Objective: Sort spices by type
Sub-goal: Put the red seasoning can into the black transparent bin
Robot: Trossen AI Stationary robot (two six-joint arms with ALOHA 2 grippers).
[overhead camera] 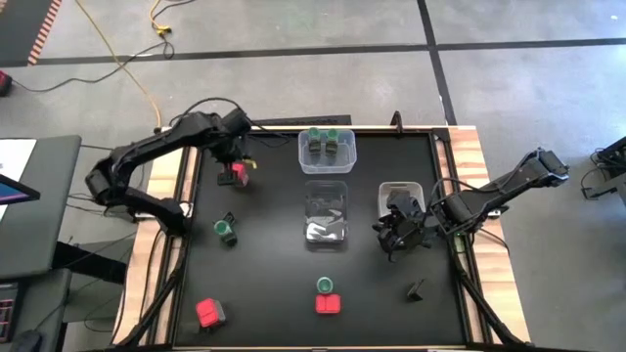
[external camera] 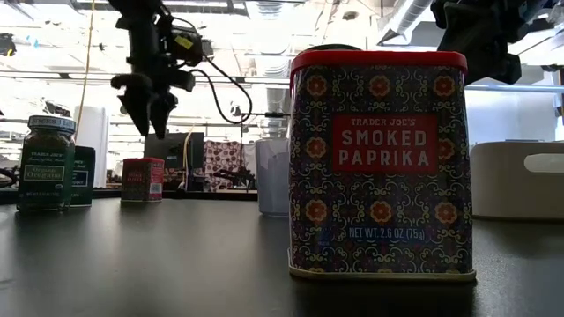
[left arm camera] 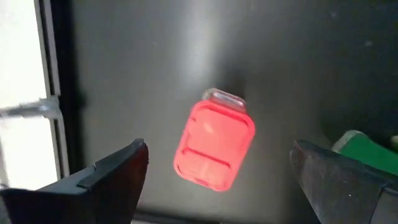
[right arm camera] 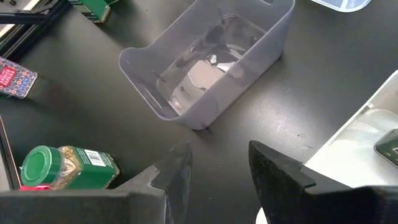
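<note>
Spices stand scattered over the black table (overhead camera: pixel 264 284): a red tin (overhead camera: pixel 234 176) lies directly under the left gripper (overhead camera: pixel 235 164), whose fingers (left arm camera: pixel 106 177) hang spread wide above it without touching, while two green-lidded jars sit in the far clear tub (overhead camera: pixel 327 149) (the middle tub (overhead camera: pixel 326 215) holds none that can be made out). The right gripper (overhead camera: pixel 396 233) hovers near the white tub (overhead camera: pixel 401 196), fingers partly apart and holding nothing. Another red tin (overhead camera: pixel 209 312), a green-lidded jar (overhead camera: pixel 225 231) and a paprika tin (external camera: pixel 379 163) stand loose.

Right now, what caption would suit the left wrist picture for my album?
Open left gripper poised above a red square-topped spice tin standing on the black table.
</note>
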